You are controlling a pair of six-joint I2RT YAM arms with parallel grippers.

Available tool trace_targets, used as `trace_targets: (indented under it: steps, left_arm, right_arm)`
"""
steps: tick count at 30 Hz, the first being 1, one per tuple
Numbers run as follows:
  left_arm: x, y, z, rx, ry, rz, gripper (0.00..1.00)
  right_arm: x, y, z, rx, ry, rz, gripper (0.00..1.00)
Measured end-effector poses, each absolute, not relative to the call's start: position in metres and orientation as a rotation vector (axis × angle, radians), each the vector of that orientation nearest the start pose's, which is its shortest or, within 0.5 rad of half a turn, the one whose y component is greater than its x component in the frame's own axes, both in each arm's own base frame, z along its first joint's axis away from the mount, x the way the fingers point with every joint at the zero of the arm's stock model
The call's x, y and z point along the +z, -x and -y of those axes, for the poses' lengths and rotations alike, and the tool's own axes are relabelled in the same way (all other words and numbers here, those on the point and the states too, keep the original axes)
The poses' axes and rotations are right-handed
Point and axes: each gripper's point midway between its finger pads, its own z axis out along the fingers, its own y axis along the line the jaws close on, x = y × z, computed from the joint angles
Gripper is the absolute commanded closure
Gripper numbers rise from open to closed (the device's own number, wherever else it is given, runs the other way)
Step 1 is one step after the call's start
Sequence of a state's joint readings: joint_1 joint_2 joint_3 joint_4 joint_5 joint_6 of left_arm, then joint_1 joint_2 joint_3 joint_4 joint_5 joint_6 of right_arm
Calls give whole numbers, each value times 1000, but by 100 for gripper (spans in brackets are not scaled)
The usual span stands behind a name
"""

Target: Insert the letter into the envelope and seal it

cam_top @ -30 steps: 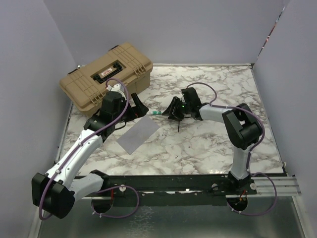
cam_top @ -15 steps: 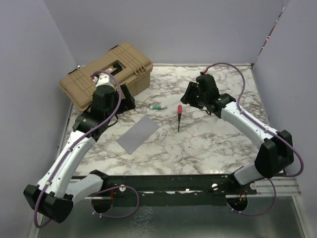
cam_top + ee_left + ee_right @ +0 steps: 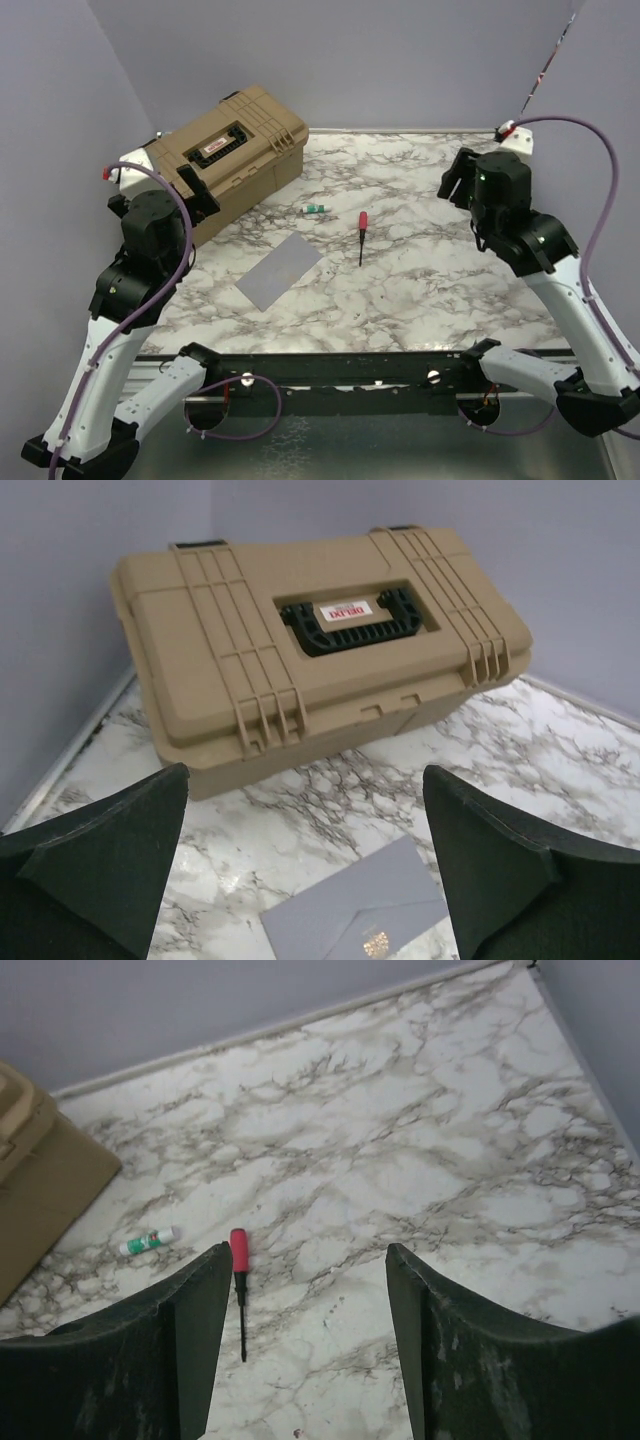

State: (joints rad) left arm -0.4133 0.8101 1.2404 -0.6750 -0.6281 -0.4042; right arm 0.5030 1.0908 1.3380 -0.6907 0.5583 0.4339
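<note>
— Seen from above, where is the envelope (image 3: pixel 280 272)?
— It lies flat on the marble surface (image 3: pixel 420 290), on the arms' side of the tan case (image 3: pixel 225 150). It is apart from the case and turned at a slant.
— And the tools?
— The left tool (image 3: pixel 197 190) hangs by the near face of the case, fingers spread with nothing between them. The right tool (image 3: pixel 455 180) is well apart from the case, at the opposite side of the surface, also spread and empty.
— Anything else lying about?
— A small green-and-white tube (image 3: pixel 315 209) sits near the case's near corner. A red-handled screwdriver (image 3: pixel 361 232) lies a little farther from the case than the tube.
— The left wrist view?
— The left tool (image 3: pixel 305 772) gapes wide and holds nothing. The case (image 3: pixel 320 670) sits shut beyond it, with a black handle on the lid. The envelope (image 3: pixel 370 915) lies in front of the case, flap seams up.
— The right wrist view?
— The right tool (image 3: pixel 308 1250) is wide apart and empty. Only a corner of the case (image 3: pixel 40 1180) shows at the edge. The tube (image 3: pixel 148 1243) lies just off that corner, and the screwdriver (image 3: pixel 239 1285) is farther out, blade pointing toward the camera.
</note>
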Motion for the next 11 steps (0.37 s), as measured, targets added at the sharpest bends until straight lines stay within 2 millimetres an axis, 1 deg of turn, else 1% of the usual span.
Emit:
trace_targets:
  steps: [2,5,7,9,11]
  left_arm:
    - [381,-254,7,10,438,-1684,1]
    - [395,-244,-5,32,457,-1636,1]
    - [403,-235,-12,39,472,-1605,1]
    - [409,-228,-16,36,480,-1584,1]
    - [413,-225,-18,28,486,-1570,1]
  right_arm:
    - [358,-304,-72,55,-299,-1859,34]
    - [382,-292,-60,56,-316,-1795,33]
    - [392,-285,-54,54,-322,-1770,33]
    - [397,-279,-49,49,-327,-1756,37]
    - [401,-274,-45,45,-325,-1748,36]
